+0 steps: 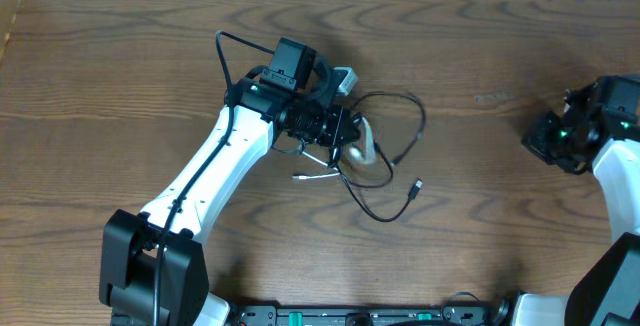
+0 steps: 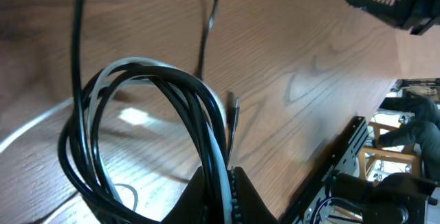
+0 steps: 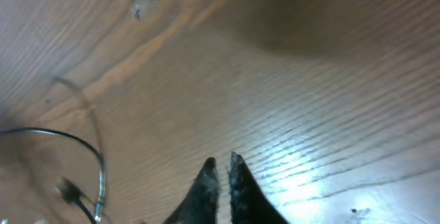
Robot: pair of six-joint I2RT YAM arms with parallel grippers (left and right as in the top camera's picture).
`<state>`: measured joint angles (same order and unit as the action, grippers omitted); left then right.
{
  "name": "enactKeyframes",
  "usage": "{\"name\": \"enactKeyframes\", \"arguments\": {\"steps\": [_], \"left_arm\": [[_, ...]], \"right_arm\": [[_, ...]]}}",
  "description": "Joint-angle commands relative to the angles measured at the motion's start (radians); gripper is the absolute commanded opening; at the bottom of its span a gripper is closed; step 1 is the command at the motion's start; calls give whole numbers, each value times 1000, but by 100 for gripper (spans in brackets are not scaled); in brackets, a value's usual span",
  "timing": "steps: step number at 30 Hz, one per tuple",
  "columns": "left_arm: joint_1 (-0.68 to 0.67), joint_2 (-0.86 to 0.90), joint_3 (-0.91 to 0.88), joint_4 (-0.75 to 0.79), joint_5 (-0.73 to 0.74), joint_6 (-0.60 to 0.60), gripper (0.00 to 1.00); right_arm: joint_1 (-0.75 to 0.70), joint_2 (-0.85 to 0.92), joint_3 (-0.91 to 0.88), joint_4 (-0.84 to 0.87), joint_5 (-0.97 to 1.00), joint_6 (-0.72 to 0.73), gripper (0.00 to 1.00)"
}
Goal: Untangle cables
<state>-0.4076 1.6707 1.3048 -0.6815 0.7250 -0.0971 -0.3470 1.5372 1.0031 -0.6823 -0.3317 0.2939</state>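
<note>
Near the black cord: left fingers clenched on black-and-white cable bundle; right fingers far off, barely parted, holding nothing.

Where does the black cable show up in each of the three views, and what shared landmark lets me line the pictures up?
Overhead: the black cable loops right of centre, running from the left gripper.
Left wrist: it fills the lower left as a bundle of loops pinched together with the white cable.
Right wrist: a thin loop at the lower left edge, blurred.
Shared landmark: the wood-grain table.
</note>
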Motion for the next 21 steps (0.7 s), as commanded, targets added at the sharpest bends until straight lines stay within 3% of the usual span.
{"name": "enactKeyframes", "arguments": {"steps": [1, 4, 7, 12, 21], "left_arm": [[2, -5, 21, 31, 76, 10, 7], [2, -5, 21, 68, 129, -14, 7], [2, -5, 21, 101, 131, -94, 7], [2, -5, 21, 111, 132, -153, 7], [-34, -5, 21, 121, 130, -171, 7]], "right_arm": [[4, -15, 3, 2, -261, -187, 29], [21, -15, 3, 18, -536, -299, 54], [75, -15, 3, 53, -676, -318, 66], [219, -15, 3, 138, -689, -314, 72], [481, -2, 3, 267, -482, -216, 81]]}}
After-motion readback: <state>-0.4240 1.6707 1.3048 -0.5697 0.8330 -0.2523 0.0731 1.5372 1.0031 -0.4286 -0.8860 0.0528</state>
